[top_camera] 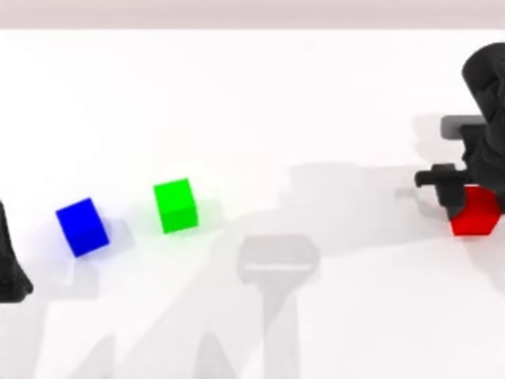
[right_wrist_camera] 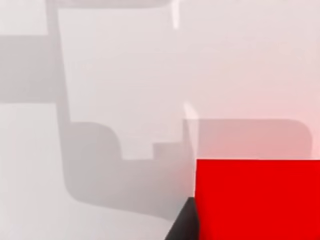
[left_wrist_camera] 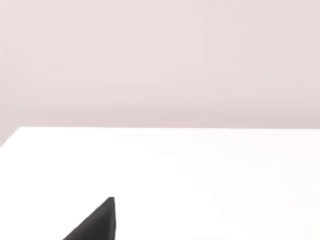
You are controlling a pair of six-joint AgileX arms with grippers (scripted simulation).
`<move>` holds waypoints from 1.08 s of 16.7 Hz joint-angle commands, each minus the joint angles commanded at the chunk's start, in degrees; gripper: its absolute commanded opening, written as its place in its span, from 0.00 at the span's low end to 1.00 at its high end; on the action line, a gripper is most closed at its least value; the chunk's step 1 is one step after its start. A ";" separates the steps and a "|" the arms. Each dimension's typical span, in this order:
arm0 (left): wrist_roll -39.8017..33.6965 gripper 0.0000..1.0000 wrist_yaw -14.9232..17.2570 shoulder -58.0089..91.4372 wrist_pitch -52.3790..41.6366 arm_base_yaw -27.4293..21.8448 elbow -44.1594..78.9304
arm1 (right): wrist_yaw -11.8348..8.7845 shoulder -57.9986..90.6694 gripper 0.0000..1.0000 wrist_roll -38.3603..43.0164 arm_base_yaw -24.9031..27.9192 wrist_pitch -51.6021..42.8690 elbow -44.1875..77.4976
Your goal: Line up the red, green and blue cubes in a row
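The red cube [top_camera: 476, 213] is at the table's far right, and my right gripper [top_camera: 464, 196] is shut on it from above. In the right wrist view the red cube [right_wrist_camera: 257, 200] fills one corner, with one dark finger [right_wrist_camera: 183, 226] pressed flat against its side; the other finger is out of frame. The green cube [top_camera: 175, 205] lies left of centre, with the blue cube [top_camera: 81, 227] further left, turned slightly askew. A gap separates the two. My left gripper [top_camera: 11, 264] is parked at the left edge, open and holding nothing.
The white table's far edge [top_camera: 252, 30] runs along the top of the top view. Grey arm shadows fall across the middle and front. The left wrist view holds only one dark finger [left_wrist_camera: 97, 224], bare table and wall.
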 joint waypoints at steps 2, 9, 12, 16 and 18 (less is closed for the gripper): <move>0.00 1.00 0.00 0.00 0.00 0.00 0.00 | 0.00 0.00 0.00 0.00 0.00 0.00 0.00; 0.00 1.00 0.00 0.00 0.00 0.00 0.00 | 0.18 -3.92 0.00 -0.04 0.02 -7.51 5.05; 0.00 1.00 0.00 0.00 0.00 0.00 0.00 | 0.18 -6.25 0.00 -0.18 0.27 -13.75 8.72; 0.00 1.00 0.00 0.00 0.00 0.00 0.00 | 0.19 -7.05 0.00 -0.24 0.34 -14.98 9.61; 0.00 1.00 0.00 0.00 0.00 0.00 0.00 | 0.16 -6.74 0.00 -0.01 0.19 -14.91 9.61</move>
